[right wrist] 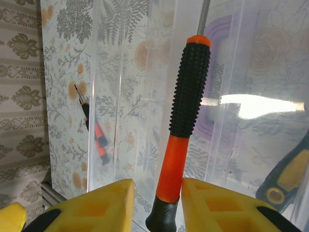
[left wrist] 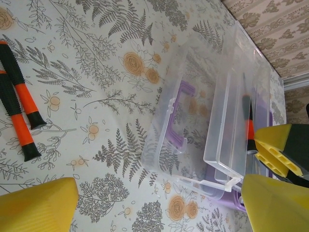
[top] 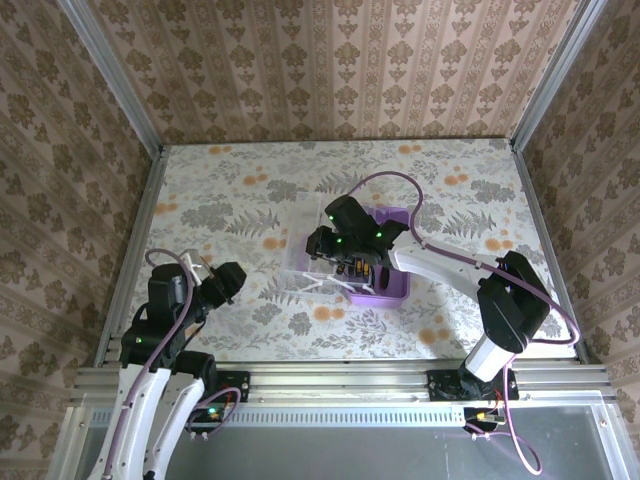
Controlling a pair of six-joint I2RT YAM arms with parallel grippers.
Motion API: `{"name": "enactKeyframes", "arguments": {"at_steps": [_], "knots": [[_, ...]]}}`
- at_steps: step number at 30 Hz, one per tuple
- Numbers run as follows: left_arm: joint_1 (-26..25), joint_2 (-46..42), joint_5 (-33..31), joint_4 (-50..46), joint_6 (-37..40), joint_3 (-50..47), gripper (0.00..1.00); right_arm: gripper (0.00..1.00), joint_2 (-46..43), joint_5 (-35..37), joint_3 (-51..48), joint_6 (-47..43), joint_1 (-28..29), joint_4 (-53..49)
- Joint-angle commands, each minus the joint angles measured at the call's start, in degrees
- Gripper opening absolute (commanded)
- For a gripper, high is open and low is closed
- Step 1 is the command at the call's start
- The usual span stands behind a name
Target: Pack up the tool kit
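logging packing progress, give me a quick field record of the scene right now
purple box: open, mid table
clear lid: open, lying on the table beside the box
right gripper: opening over a screwdriver, near the handle's end, at the box
left gripper: open, holding nothing, left of the box
loose screwdrivers: two, side by side on the table, outside the box
table: floral covering
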Motion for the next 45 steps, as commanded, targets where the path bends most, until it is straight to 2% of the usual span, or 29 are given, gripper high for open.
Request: {"name": "enactKeyframes", "arguments": {"at_steps": [1, 6, 8, 17, 22, 25, 28, 34, 40, 45], "knots": [[0.7, -0.16, 0.68, -1.0, 1.88, 2.34, 0.89, 0.35, -0.12, 0.16, 1.06, -0.2, -0.07, -2.1], [1.0, 0.29, -0.6, -2.58, 2.81, 3.01, 0.91, 0.38, -3.36, 2.13, 2.01, -2.25, -0.02, -4.63], [1.13, 0.65, -1.71, -3.57, 2.9, 3.35, 1.0, 0.4, -5.19, 3.76, 2.11, -3.3, -0.1, -6.03], [1.84, 4.77, -6.46, -3.91, 4.79, 2.81, 1.0, 0.43, -11.93, 4.97, 0.33, -8.78, -0.33, -6.55], [2.1, 11.12, -9.34, -3.27, 5.94, 3.2, 0.86, 0.44, -17.4, 7.52, -3.07, -12.29, -0.71, -5.94], [2.19, 15.14, -11.42, -1.3, 7.08, 3.5, 0.7, 0.44, -20.27, 8.14, -6.66, -12.73, -1.27, -4.25], [2.42, 19.16, -15.12, -0.44, 7.85, 4.18, 0.58, 0.45, -22.69, 8.1, -10.35, -12.92, -2.44, -2.88], [3.07, 26.06, -17.18, 2.52, 7.61, 2.59, 0.55, 0.45, -26.63, 5.93, -16.97, -13.01, -6.58, 0.23], [3.07, 32.51, -14.47, 8.45, 7.54, -1.46, 0.55, 0.45, -28.16, 1.21, -20.8, -12.57, -11.32, 2.9], [3.07, 36.44, -14.19, 11.16, 7.27, -2.74, 0.54, 0.45, -28.19, -0.34, -21.87, -12.68, -12.61, 4.04]]}}
